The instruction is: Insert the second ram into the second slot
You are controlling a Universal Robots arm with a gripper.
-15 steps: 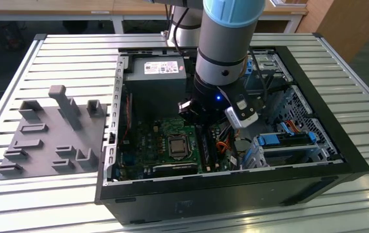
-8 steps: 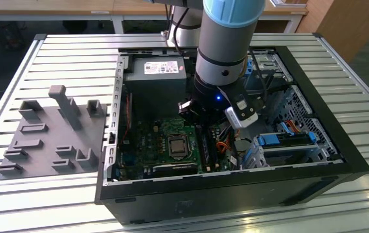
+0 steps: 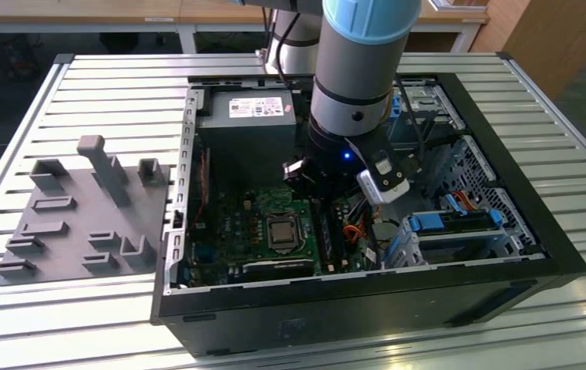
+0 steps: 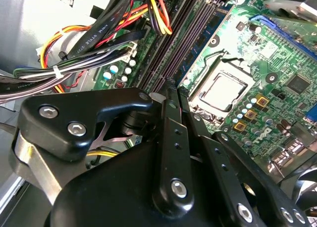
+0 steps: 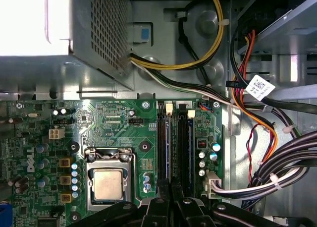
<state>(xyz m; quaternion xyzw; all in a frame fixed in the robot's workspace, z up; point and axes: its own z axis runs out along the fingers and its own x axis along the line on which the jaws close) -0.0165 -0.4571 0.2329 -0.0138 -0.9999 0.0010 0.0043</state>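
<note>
The arm reaches down from the upper middle of the exterior view into the open computer case [image 3: 540,231], which lies at the centre of a slatted metal table [image 3: 118,77]. The gripper [image 3: 322,193] sits low over the green motherboard [image 3: 237,223], just to the exterior view's right of the processor socket [image 3: 281,231]. In the first wrist view the gripper [image 5: 171,192] has its fingers [image 5: 159,209] drawn close together, at the near end of the second ram [image 5: 169,147], seen edge-on as a thin blue strip. The strip runs along the black memory slots [image 5: 162,147], touching them and lined up lengthwise with them. How deeply it is seated cannot be told. In the second wrist view the gripper [image 4: 171,95] points at the same rows of dark slots [image 4: 190,38], with the processor socket [image 4: 220,90] beside them and a bundle of cables [image 4: 99,33] on the other side. The silver power supply [image 3: 247,116] fills the case's upper left part in the exterior view. A grey fixture tray [image 3: 77,208] lies on the table at the exterior view's left, right beside the case.
</note>
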